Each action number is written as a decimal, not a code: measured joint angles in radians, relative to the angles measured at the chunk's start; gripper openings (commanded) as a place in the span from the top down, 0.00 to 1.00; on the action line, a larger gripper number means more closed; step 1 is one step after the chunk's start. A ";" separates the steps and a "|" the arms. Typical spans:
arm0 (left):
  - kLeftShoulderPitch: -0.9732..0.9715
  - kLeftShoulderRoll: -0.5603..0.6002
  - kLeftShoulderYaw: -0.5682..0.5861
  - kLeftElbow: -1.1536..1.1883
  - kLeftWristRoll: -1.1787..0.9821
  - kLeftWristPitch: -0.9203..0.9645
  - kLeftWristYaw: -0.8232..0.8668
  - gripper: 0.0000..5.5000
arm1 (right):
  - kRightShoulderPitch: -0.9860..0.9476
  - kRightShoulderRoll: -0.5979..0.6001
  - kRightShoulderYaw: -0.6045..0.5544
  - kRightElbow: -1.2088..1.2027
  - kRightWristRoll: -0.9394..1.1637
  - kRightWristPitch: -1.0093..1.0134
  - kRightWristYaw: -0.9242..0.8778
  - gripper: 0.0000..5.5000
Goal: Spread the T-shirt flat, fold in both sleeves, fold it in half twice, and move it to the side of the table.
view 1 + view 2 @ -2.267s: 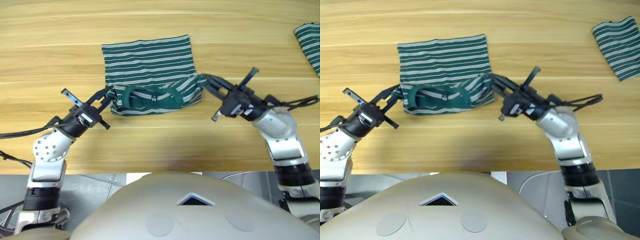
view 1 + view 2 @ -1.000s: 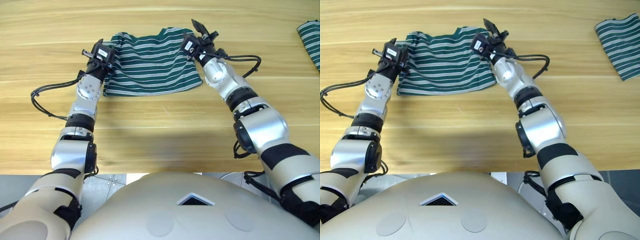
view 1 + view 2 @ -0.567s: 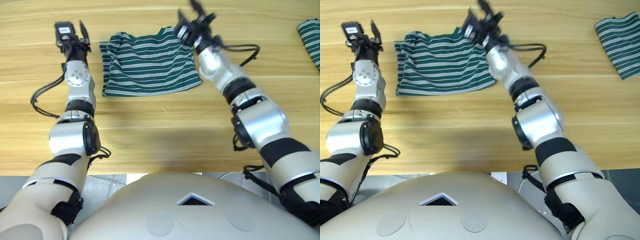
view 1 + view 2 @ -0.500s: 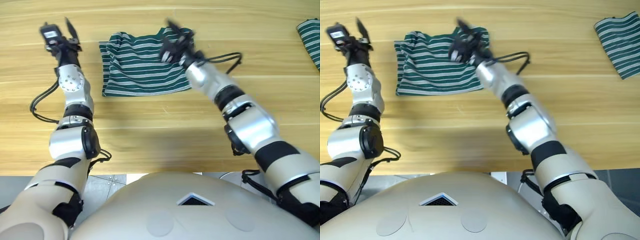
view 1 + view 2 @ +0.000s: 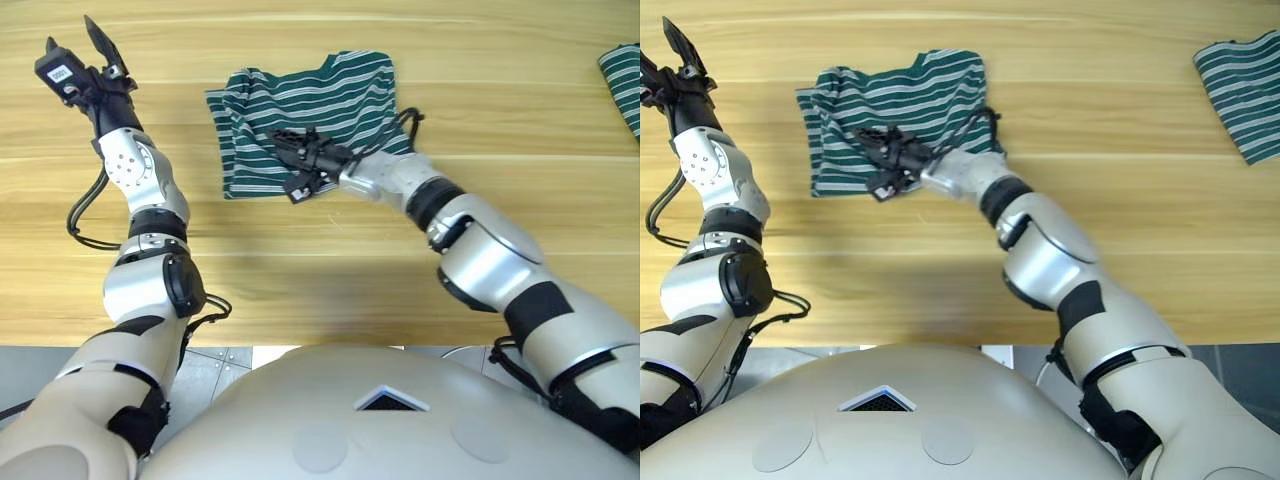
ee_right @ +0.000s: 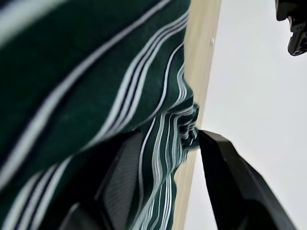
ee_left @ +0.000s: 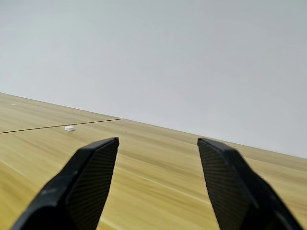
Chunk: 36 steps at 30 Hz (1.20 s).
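Observation:
The green T-shirt (image 5: pixel 340 95) with white stripes lies folded into a rough rectangle on the far middle of the wooden table (image 5: pixel 300 260). My right gripper (image 5: pixel 283 160) reaches across it and moves low over its near left part, fingers apart and pointing left. The right wrist view has the striped fabric (image 6: pixel 72 96) directly under and between the fingers (image 6: pixel 120 187). My left gripper (image 5: pixel 78 45) is held up over bare wood at the far left, well clear of the shirt and open with nothing in it, as also in the left wrist view (image 7: pixel 158 182).
A second striped cloth (image 5: pixel 1240 90) lies at the far right edge of the table. Bare wood stretches along the near side and to the left of the shirt. A small white dot (image 7: pixel 69 128) sits on the table far off.
My right gripper has swept from the shirt's far right corner across to its near left part. The left gripper has let go of the left edge and swung out to the far left.

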 measured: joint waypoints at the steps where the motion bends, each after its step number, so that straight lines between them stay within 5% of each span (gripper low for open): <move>1: -0.005 -0.001 -0.007 0.005 0.004 0.000 -0.001 0.44 | 0.004 -0.045 0.006 -0.031 -0.004 -0.019 0.002 0.61; 6: -0.022 -0.015 -0.061 0.032 0.058 0.005 -0.024 0.44 | 0.142 -0.432 -0.001 -0.446 0.013 -0.196 0.106 0.61; 11: -0.033 -0.009 -0.120 0.033 0.116 0.001 -0.068 0.44 | 0.484 -0.859 -0.183 -0.849 0.249 -0.257 0.281 0.61; 13: -0.036 -0.004 -0.151 0.029 0.153 -0.003 -0.085 0.44 | 0.597 -0.945 -0.263 -0.937 0.369 -0.260 0.321 0.61; 18: -0.003 0.004 -0.260 -0.052 0.246 -0.048 -0.148 0.44 | 0.636 -0.836 -0.499 -1.081 0.707 -0.258 0.285 0.61; 21: 0.103 0.025 -0.373 -0.196 0.297 -0.123 -0.283 0.44 | 0.675 -0.732 -0.526 -1.130 0.751 -0.195 0.315 0.61; 29: 0.405 0.122 -0.676 -0.518 0.313 -0.199 -0.652 0.44 | 0.981 -0.726 -0.577 -1.241 0.744 -0.073 0.468 0.61; 36: 0.412 0.140 -0.729 -0.570 0.392 -0.151 -0.689 0.44 | 1.097 -0.736 -0.631 -1.284 0.739 -0.051 0.571 0.61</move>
